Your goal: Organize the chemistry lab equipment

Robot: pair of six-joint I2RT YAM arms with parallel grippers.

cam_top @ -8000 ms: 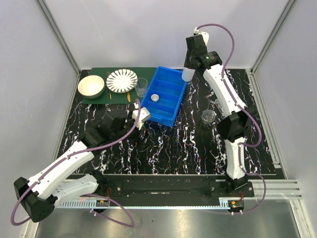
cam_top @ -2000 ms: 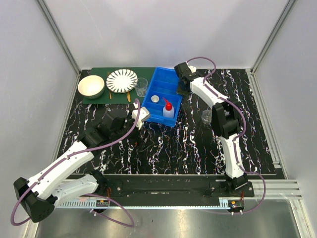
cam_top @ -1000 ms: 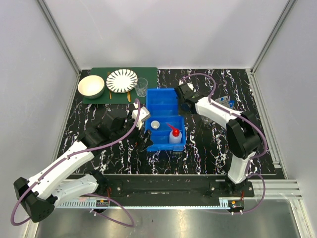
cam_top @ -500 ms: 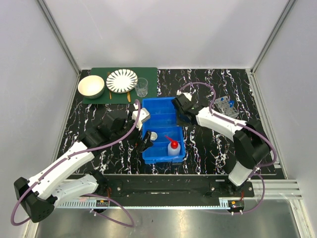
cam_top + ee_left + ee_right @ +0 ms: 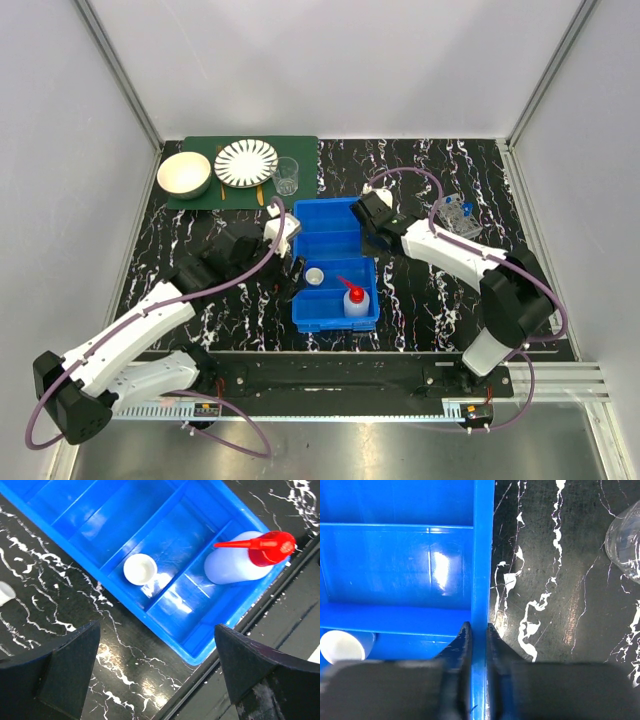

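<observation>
Blue bin (image 5: 330, 222) is clamped at its right wall by the right hand (image 5: 475, 630); left hand (image 5: 157, 667) hangs released above it. Squeeze bottle (image 5: 353, 301) stands inside; tube rack (image 5: 455, 213) waits right of the bin, unsorted; round cup (image 5: 314, 277) lies inside. Roughly half done, I judge.

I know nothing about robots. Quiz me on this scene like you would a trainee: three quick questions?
1. True or false: the right gripper is shut on a wall of the blue bin.
2. Which two items sit inside the bin?
3. Fill in: the left gripper has its jaws ___.
Key: 1 true; 2 the squeeze bottle and the small round cup; 3 open.
</observation>
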